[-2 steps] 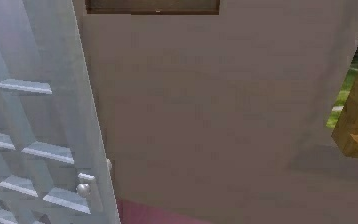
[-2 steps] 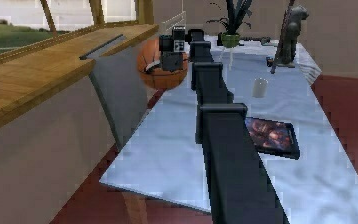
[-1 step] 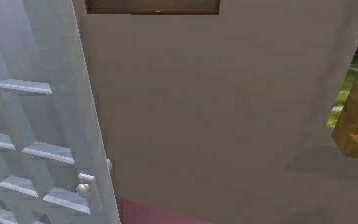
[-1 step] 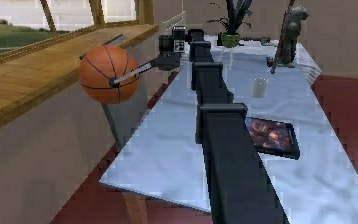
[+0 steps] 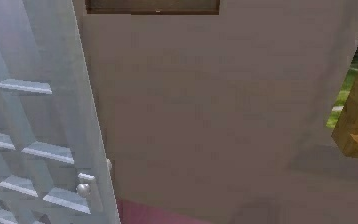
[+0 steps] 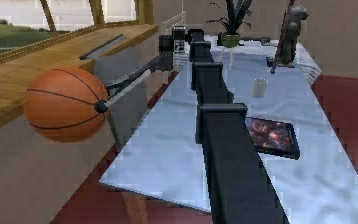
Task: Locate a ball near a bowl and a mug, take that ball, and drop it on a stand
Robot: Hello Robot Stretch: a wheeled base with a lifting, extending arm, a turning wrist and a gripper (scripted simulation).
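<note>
In the arm side view an orange basketball (image 6: 62,103) with black seams hangs at the far end of my gripper (image 6: 103,104), clear of the table and the floor, so the gripper holds the ball. The dark arm (image 6: 222,130) rises from the bottom edge across a table (image 6: 167,160) covered in pale blue cloth. The ball sits off the table's left edge, in front of a wooden ledge (image 6: 17,90).
On the table lie a dark tablet-like slab (image 6: 273,136), a white cup (image 6: 259,87), a potted plant (image 6: 230,28) and a grey statue (image 6: 289,35). In the forward view a white panelled door (image 5: 37,120) stands close at the left, then a beige wall (image 5: 217,100) and a wooden window frame.
</note>
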